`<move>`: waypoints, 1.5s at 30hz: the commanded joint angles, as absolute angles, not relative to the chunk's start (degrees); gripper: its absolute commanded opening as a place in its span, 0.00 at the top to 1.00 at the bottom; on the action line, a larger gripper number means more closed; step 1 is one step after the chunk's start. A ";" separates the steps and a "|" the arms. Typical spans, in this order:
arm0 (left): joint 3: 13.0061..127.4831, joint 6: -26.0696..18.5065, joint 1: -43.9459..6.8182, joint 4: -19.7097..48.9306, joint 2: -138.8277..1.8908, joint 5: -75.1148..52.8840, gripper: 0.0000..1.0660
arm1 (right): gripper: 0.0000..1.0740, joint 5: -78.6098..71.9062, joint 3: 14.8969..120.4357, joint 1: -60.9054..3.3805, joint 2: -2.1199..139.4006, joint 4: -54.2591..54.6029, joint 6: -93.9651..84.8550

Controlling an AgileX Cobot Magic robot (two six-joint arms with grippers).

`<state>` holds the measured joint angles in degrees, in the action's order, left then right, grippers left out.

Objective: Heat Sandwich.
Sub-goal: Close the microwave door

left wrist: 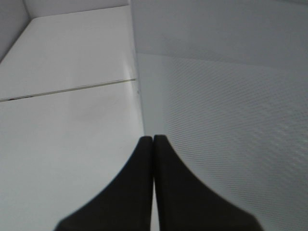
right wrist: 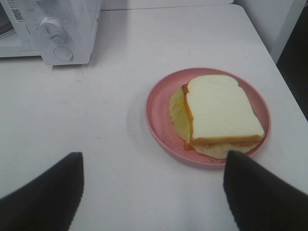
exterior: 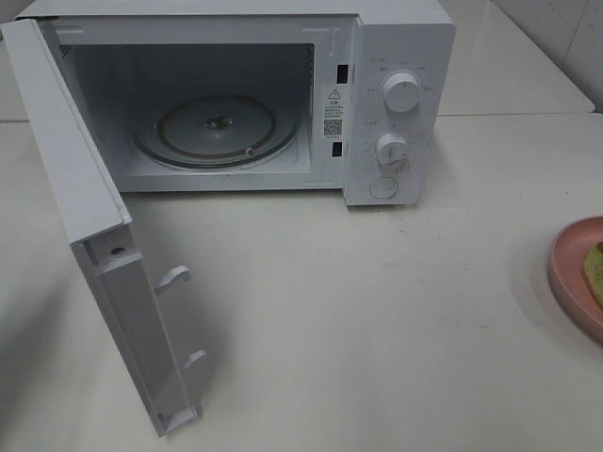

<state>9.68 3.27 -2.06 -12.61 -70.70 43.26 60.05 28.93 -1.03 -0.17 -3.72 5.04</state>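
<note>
Microwave (exterior: 396, 104): door (exterior: 89, 235) swung wide, glass turntable (exterior: 219, 127) bare inside; only the high camera sees this.
Sandwich (right wrist: 222, 113): sitting on the pink plate (right wrist: 159, 120), well to the right of the microwave; right wrist view gives it whole, white bread on top, yellow filling poking out.
High camera on the sandwich: just a sliver at the right edge, with the plate rim.
Left gripper (left wrist: 153, 140): jaws pressed together, close against a white dotted panel; seen only by its own camera.
Right gripper (right wrist: 153, 192): jaws spread wide, empty, hanging near the plate.
</note>
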 commanded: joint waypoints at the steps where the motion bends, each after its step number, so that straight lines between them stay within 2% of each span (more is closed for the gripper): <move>1: 10.89 4.07 -4.18 -13.58 -72.94 45.95 1.00 | 0.29 59.53 28.93 -0.63 -1.72 -3.90 4.64; 5: 11.23 4.01 -9.00 -13.24 -77.69 51.51 1.00 | 0.29 59.53 28.93 -0.63 -1.72 -3.90 4.64; 16: 11.40 3.84 -16.33 -10.94 -84.74 57.64 1.00 | 0.29 59.53 28.93 -0.63 -1.72 -3.90 4.64; 29: 13.75 1.26 -27.67 3.50 -88.69 59.13 1.00 | 0.29 59.53 28.93 -0.63 -1.72 -3.90 4.64; 31: 15.64 -0.63 -30.48 7.62 -88.92 58.50 1.00 | 0.29 59.53 28.93 -0.63 -1.72 -3.90 4.76; 42: 22.98 -1.26 -36.10 11.52 -93.62 55.81 1.00 | 0.29 59.53 28.93 -0.63 -1.72 -3.90 4.76; 45: 25.95 -2.75 -38.33 15.13 -95.80 55.46 1.00 | 0.29 59.53 28.93 -0.63 -1.72 -3.90 4.76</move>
